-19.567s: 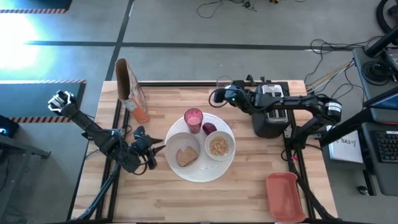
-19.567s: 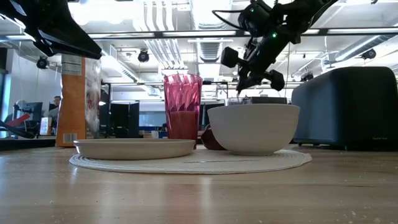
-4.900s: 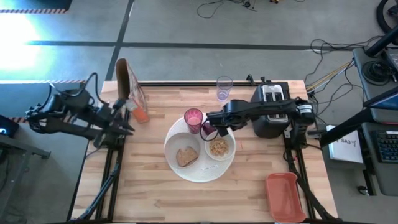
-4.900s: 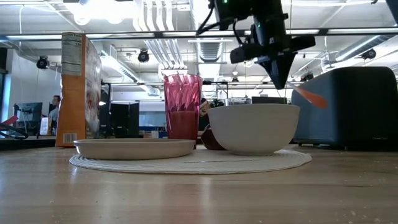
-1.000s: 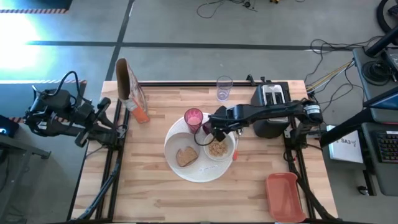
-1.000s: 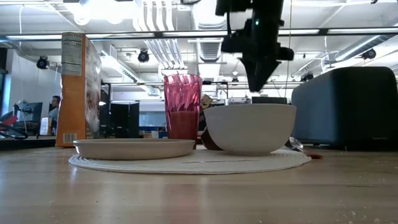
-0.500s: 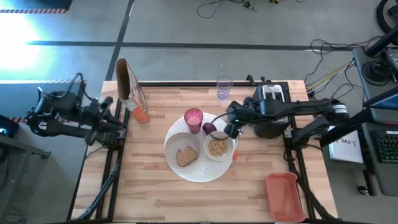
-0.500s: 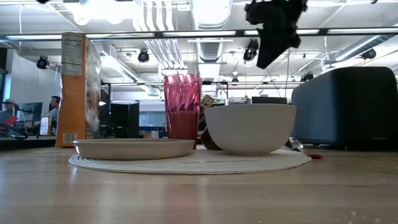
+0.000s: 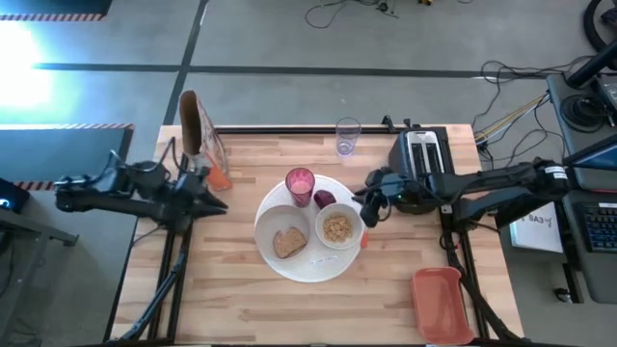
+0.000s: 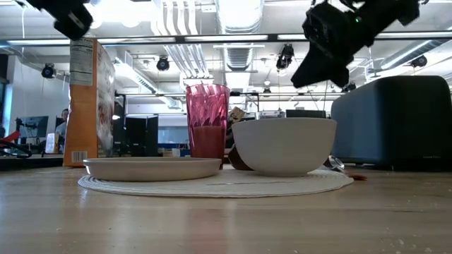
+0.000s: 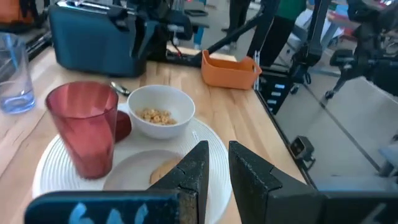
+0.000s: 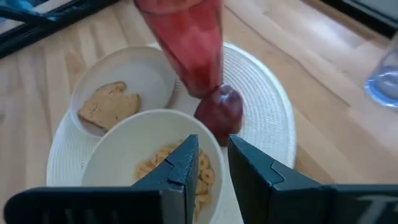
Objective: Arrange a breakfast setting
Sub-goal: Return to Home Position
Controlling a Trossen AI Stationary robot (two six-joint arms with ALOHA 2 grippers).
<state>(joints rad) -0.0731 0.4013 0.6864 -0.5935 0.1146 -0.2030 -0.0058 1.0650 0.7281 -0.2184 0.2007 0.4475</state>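
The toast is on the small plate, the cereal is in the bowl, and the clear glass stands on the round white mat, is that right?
Not quite. The clear glass stands off the round white mat, on the bare wooden table near the toaster, as the high view shows. The toast is on the small plate and the cereal is in the bowl.
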